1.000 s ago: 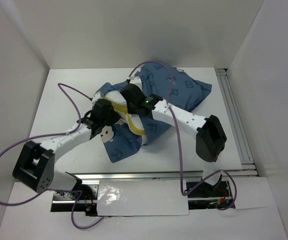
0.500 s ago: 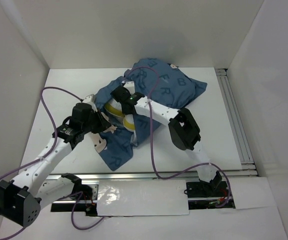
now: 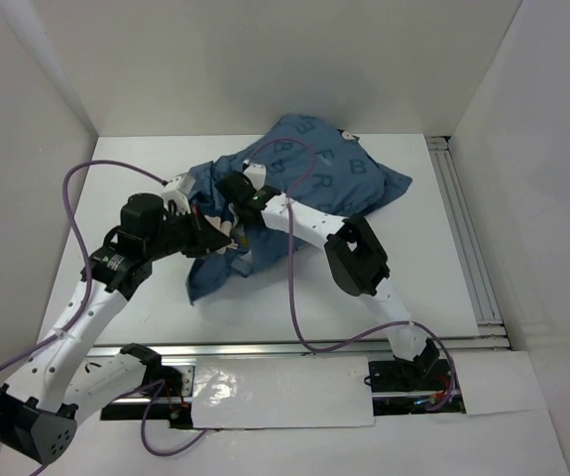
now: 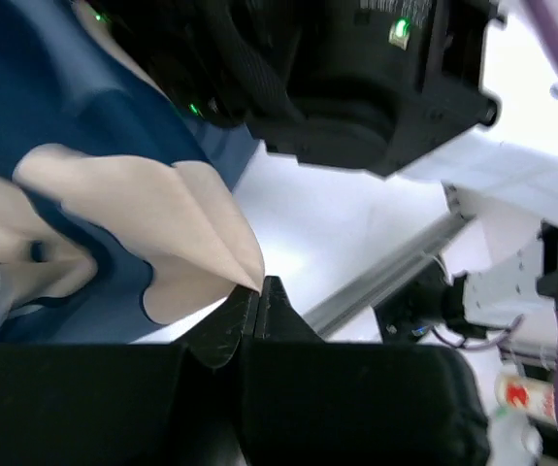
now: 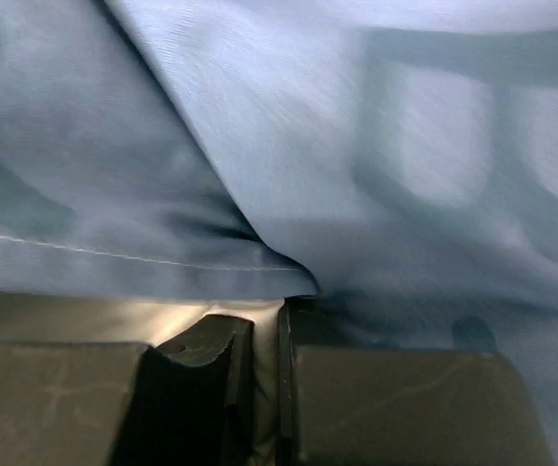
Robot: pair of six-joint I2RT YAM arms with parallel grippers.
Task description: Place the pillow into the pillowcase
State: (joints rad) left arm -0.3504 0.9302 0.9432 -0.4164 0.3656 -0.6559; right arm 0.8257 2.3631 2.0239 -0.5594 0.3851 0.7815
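My left jaws (image 4: 259,293) are clamping shut on the pillowcase (image 3: 316,178) mouth flap; right jaws (image 5: 266,328) are nipping what may be the pillow (image 5: 266,398). The stuffed bulk is stretching far-right from both, left arm (image 3: 106,276) nearer the mouth.

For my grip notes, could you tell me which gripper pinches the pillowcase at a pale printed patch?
The left gripper: its closed tips meet on a beige patch of the pillowcase. The right gripper has cream cloth between its tips.
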